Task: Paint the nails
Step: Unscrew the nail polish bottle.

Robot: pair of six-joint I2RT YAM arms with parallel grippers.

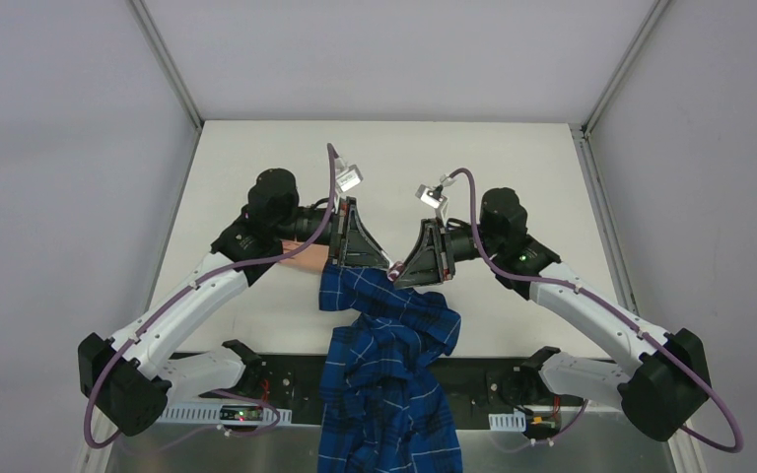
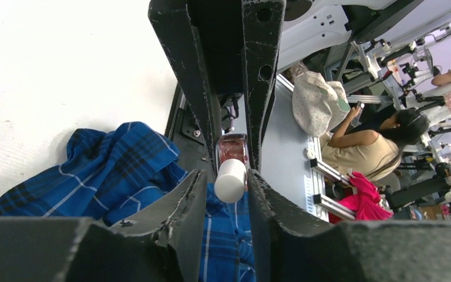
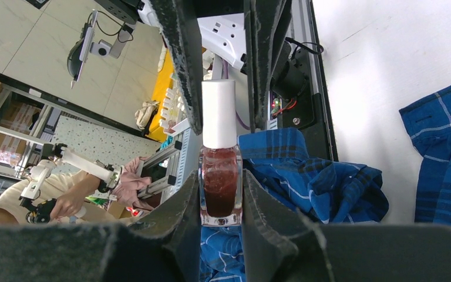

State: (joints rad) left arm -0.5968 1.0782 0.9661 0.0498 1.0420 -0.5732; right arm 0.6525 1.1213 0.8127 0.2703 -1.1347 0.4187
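The nails cannot be made out in any view. The pale pinkish hand [image 1: 301,258] that carries them lies on the white surface [image 1: 256,158], mostly hidden under the left arm's wrist, with only a strip of skin showing beside the cuff. Its blue plaid sleeve [image 1: 384,335] runs from there back toward the near edge and hangs rumpled between the two arm bases.

Just above the cuff the two arms meet tip to tip over a small polish bottle [image 3: 219,176] of dark reddish lacquer. The right fingers [image 3: 185,217] are clamped on the glass body from both sides, touching it – the bottle is held off the surface, its white cap [image 3: 219,114] pointing at the other arm. The left fingers [image 2: 191,200] straddle that cap, drawn in narrow around it. One finger sits against the cap, while the right wrist view shows a thin gap at the other, so they are slightly apart and not gripping it.

Behind the bottle both wrist views show folds of the plaid cloth – and beyond the surface's edge, a workshop with people seated
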